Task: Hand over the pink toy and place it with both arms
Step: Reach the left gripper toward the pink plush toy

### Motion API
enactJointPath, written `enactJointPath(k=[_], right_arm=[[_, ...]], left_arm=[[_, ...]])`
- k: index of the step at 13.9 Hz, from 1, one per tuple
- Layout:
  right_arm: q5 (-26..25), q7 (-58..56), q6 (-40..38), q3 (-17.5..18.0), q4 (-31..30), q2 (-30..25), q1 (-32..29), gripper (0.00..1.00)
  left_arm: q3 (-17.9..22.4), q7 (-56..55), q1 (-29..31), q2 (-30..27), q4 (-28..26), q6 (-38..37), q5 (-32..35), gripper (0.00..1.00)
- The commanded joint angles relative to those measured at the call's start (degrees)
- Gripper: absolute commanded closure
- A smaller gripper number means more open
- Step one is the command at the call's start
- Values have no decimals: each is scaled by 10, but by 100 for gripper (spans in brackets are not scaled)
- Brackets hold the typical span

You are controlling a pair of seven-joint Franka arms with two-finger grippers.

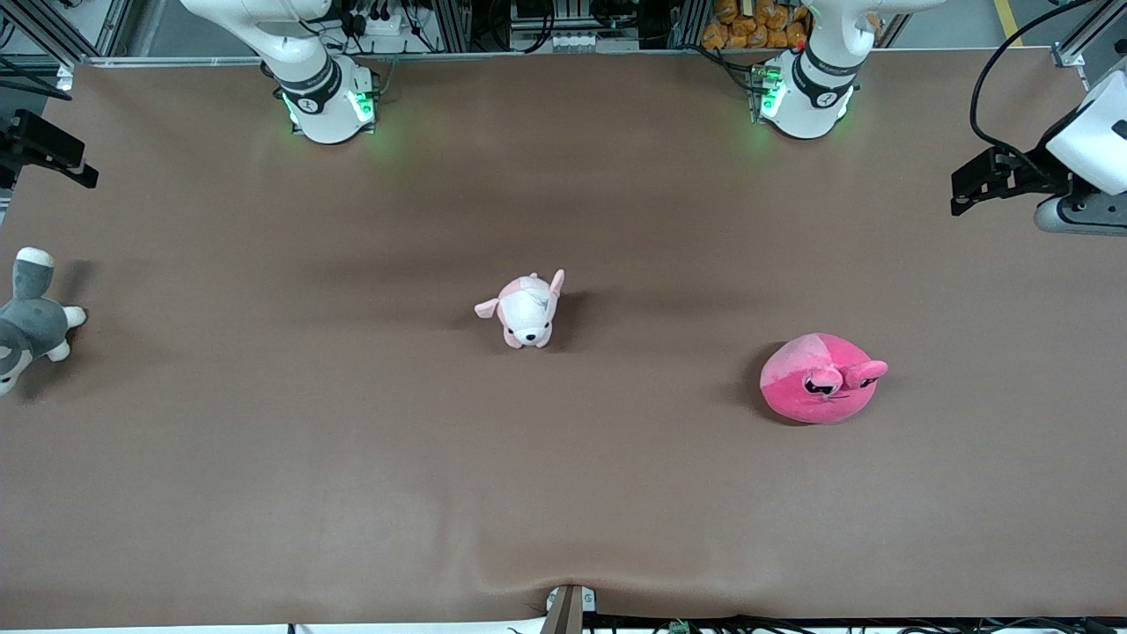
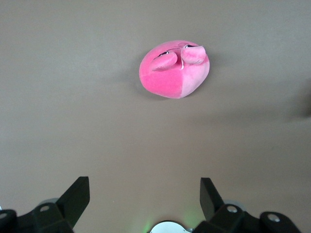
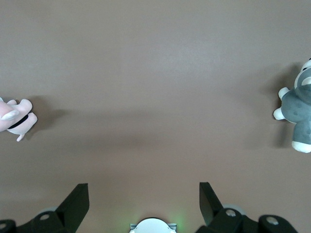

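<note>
The pink toy (image 1: 819,380), a round hot-pink plush with two small ears and dark squinting eyes, lies on the brown table toward the left arm's end. It also shows in the left wrist view (image 2: 172,73). My left gripper (image 2: 144,187) is open and empty, high over the table near its own base (image 1: 806,88), well apart from the toy. My right gripper (image 3: 144,187) is open and empty, high over the table near its base (image 1: 321,97). Both hands show in the front view.
A pale pink-and-white puppy plush (image 1: 526,310) stands mid-table and shows at the edge of the right wrist view (image 3: 14,119). A grey-and-white plush (image 1: 26,326) lies at the right arm's end of the table. My black grippers hang over the table's ends.
</note>
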Motion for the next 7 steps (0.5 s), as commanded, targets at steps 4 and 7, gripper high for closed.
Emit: enactJointPath(k=[4,7], right_arm=[[10,-6,-8,7,11,5,-14,0],[10,-6,-8,7,11,5,-13,0]], left_arm=[[-1,1,3,2,7,-7,5,0],[-2,-43,2,7,8,-6,4,0]])
